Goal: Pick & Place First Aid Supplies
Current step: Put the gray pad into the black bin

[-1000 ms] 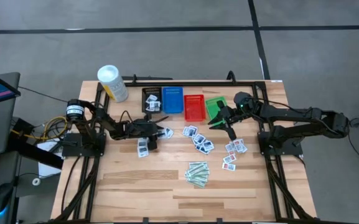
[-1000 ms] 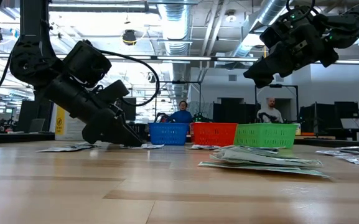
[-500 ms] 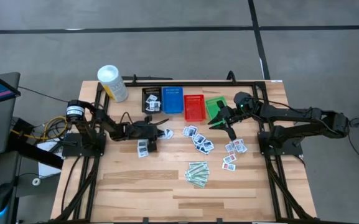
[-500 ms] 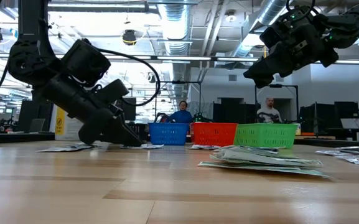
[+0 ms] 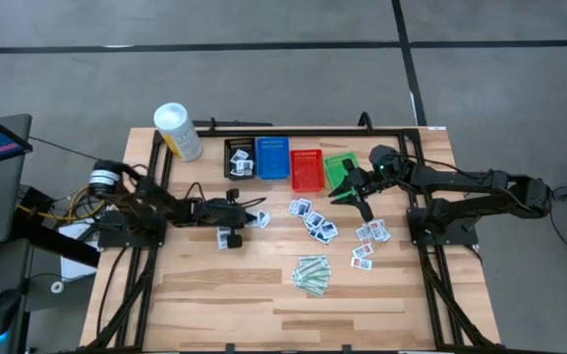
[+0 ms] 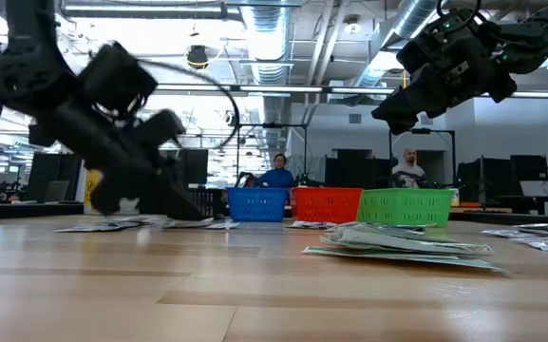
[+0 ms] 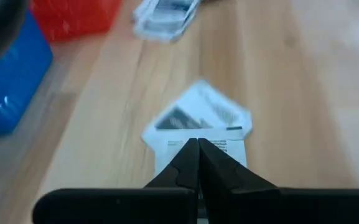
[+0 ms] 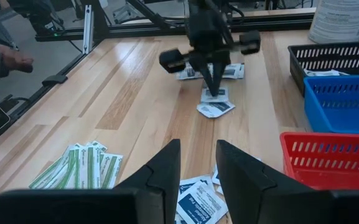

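1. Nearest the lower edge of the high view, just below the middle, a bundle of pale-green strips (image 5: 311, 273) lies fanned on the wooden table (image 5: 204, 295).
2. Right of and above that, in the right-centre of the frame, small white packets with red print (image 5: 363, 258) lie loose, and a cluster of white packets with dark print (image 5: 314, 220) spreads toward the middle.
3. Left of centre, the left gripper (image 5: 260, 218) reaches low over the table with its fingers pressed together; the left wrist view shows the tips meeting on the near edge of a white packet (image 7: 198, 127) that lies on the wood. Another packet (image 5: 227, 237) lies just below that arm in the high view.
4. Right of centre, the right gripper (image 5: 355, 200) hangs raised near the green basket (image 5: 339, 169) with its fingers a little apart and nothing between them.
5. Across the upper middle stand four baskets in a row, left to right: black basket (image 5: 240, 157) with a packet or two inside, blue basket (image 5: 272, 157), red basket (image 5: 308, 169), then the green one.
6. At the upper left corner of the table stands a white tub (image 5: 177, 131).
7. In the low view, two people (image 6: 278, 172) show far behind the baskets.
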